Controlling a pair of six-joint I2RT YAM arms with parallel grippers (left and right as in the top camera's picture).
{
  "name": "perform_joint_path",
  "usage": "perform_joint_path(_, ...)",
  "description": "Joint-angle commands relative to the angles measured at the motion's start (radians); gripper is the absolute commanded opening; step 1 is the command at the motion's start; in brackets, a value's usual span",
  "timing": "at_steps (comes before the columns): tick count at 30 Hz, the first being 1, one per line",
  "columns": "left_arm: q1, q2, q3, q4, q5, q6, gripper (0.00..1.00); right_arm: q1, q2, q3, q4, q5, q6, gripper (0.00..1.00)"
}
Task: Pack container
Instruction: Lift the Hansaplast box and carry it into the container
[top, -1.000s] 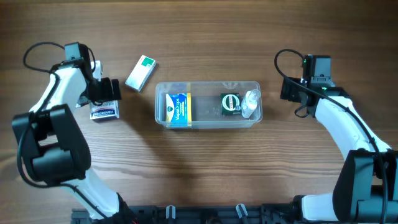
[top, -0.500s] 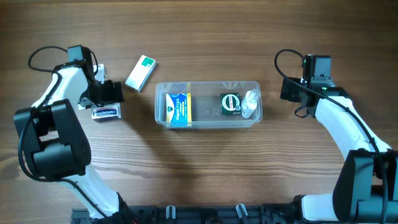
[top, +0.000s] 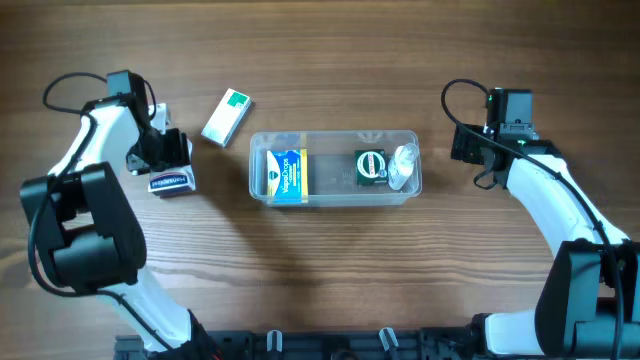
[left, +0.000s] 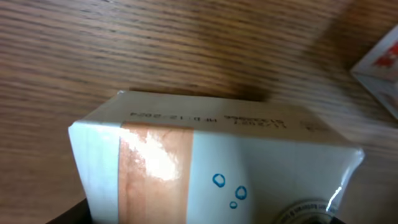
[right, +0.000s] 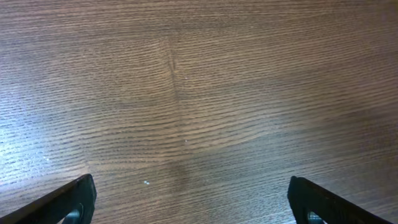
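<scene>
Tabletop (top: 320, 280), nine o'clock of the container (top: 335, 204): our left gripper (top: 168, 152) has narrowed over the small box (top: 168, 182). Pickup nears, though whether it grips yet we cannot tell.

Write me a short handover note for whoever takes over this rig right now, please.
Left gripper: down over the white box left of the container; grip unclear.
Right gripper: open, empty, over bare table right of the container.
Done: blue-yellow box, green tin and a clear item are inside.
To do: white box, then the green-white box beyond the container's far-left corner.
</scene>
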Motion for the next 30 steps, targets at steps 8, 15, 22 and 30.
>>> perform_joint_path(8, -0.118, -0.318, 0.108, -0.063, -0.009, -0.119, 0.63, 0.002, 0.008, -0.004, 0.004, 0.017, -0.006, 1.0)
perform_joint_path(15, -0.32, -0.468, 0.108, -0.054, 0.03, -0.305, 0.61, 0.002, 0.008, -0.004, 0.004, 0.017, -0.006, 1.0)
perform_joint_path(22, -0.575, -0.479, 0.108, -0.004, 0.04, -0.478, 0.58, 0.002, 0.008, -0.004, 0.004, 0.017, -0.006, 1.0)
perform_joint_path(30, -0.826, -0.401, 0.108, 0.034, -0.081, -0.674, 0.6, 0.002, 0.008, -0.004, 0.004, 0.017, -0.006, 1.0)
